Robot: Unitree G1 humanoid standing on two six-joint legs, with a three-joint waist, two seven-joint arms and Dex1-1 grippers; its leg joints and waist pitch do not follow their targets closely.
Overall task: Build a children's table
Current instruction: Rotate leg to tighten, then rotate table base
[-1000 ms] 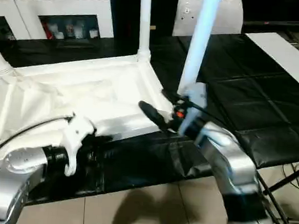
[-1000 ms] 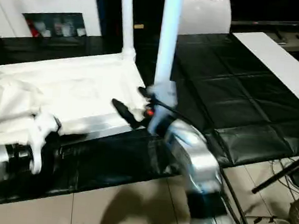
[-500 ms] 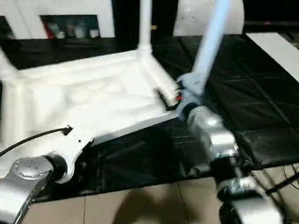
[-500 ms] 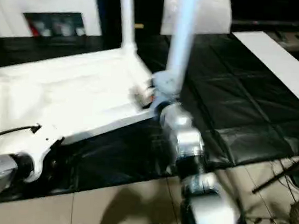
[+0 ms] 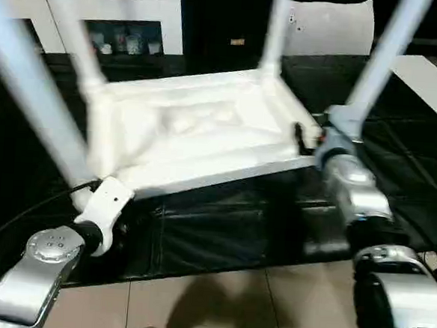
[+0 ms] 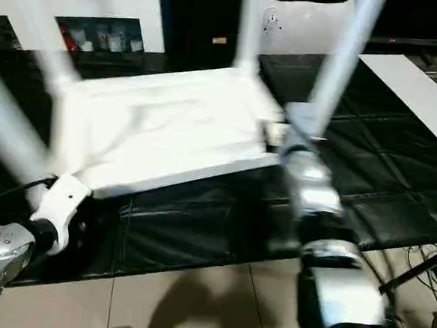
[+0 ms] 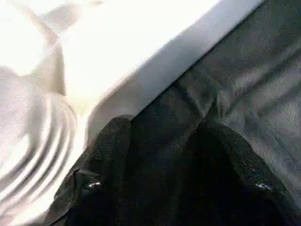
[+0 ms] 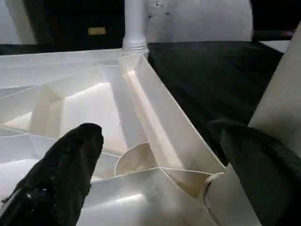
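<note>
1. We see the children's table (image 5: 198, 132) upside down on the black padded bench (image 5: 397, 176), near its front edge, ribbed underside up, legs rising.
2. The right gripper (image 8: 160, 179) is spread wide at the table's front right corner; one finger (image 8: 61, 174) is over the ribs, the other beside the corner leg (image 5: 375, 62). It grips nothing.
3. The left gripper (image 7: 160, 155) is half open by the table's front left corner, its jaws over the bench, holding nothing.

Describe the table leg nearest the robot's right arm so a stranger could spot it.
On the black mat lies the white table top, upside down. At its near right corner, a leg rises beside the right tool, leaning right; the far right leg stands straight.
</note>
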